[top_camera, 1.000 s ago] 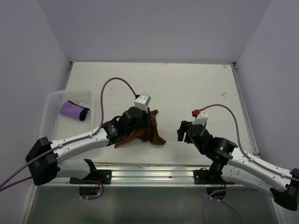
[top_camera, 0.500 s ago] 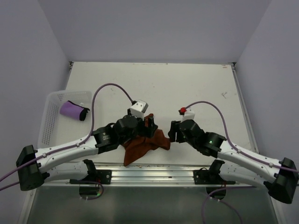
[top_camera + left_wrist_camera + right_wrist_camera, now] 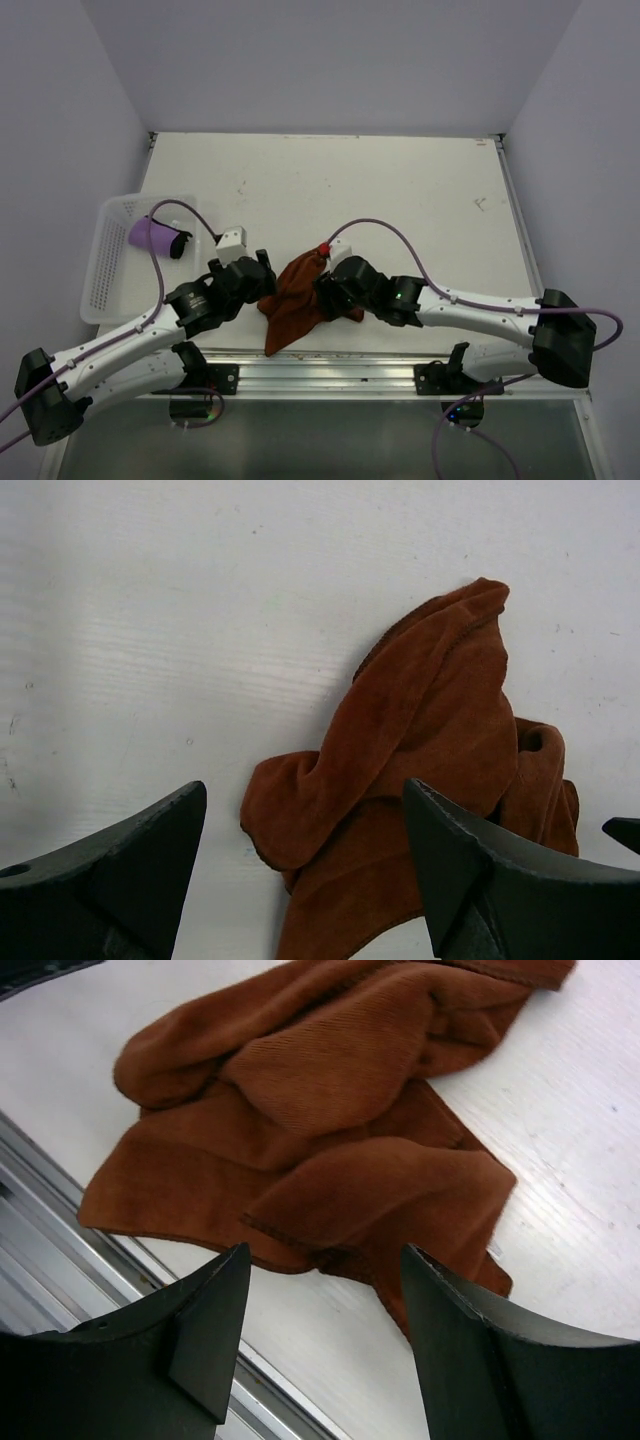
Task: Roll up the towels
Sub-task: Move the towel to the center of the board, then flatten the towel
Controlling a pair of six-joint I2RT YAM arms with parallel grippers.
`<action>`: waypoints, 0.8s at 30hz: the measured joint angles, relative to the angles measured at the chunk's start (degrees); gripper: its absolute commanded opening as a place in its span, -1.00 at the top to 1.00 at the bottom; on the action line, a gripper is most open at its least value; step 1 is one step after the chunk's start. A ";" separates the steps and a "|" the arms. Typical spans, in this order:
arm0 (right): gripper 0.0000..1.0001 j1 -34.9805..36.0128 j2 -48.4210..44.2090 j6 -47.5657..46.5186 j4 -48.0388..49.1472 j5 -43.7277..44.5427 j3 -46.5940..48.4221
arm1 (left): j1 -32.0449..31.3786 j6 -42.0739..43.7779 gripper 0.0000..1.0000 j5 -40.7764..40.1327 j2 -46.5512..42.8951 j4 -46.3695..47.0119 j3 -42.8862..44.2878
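Note:
The rust orange-brown towel (image 3: 298, 296) lies crumpled near the table's front edge, seen close up in the left wrist view (image 3: 420, 740) and the right wrist view (image 3: 320, 1090). My left gripper (image 3: 262, 277) stands open at its left side, its jaws wide above the towel's near fold (image 3: 305, 790) and holding nothing. At the towel's right side my right gripper (image 3: 325, 290) is open too, hovering over a lower corner (image 3: 325, 1252). The purple towel (image 3: 155, 235), rolled with a dark end, rests in the basket.
A white perforated basket (image 3: 108, 275) sits at the left edge of the table. A metal rail (image 3: 330, 365) runs along the front edge, right below the towel (image 3: 60, 1290). Purple cables arch over both arms.
My left gripper opened, let go of the rust towel and drew back to the left. The towel dropped into a heap by the front edge. My right arm swung left up to it.

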 measured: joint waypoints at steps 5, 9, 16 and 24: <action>-0.31 4.13 5.09 -1.97 0.85 2.67 3.08 | 0.33 -1.99 -0.64 0.00 -3.87 -1.84 -0.39; -0.13 4.52 10.27 -2.25 0.90 4.74 4.07 | 0.42 -2.34 -0.64 -0.04 -4.90 -2.64 -0.33; 1.00 4.59 14.69 -1.84 -0.33 8.28 5.03 | 0.61 -2.38 -0.64 0.98 -4.83 -2.62 -0.39; 1.00 -0.26 -6.14 0.92 -6.58 12.70 5.03 | 0.63 0.66 -0.61 4.94 -3.39 0.09 -0.44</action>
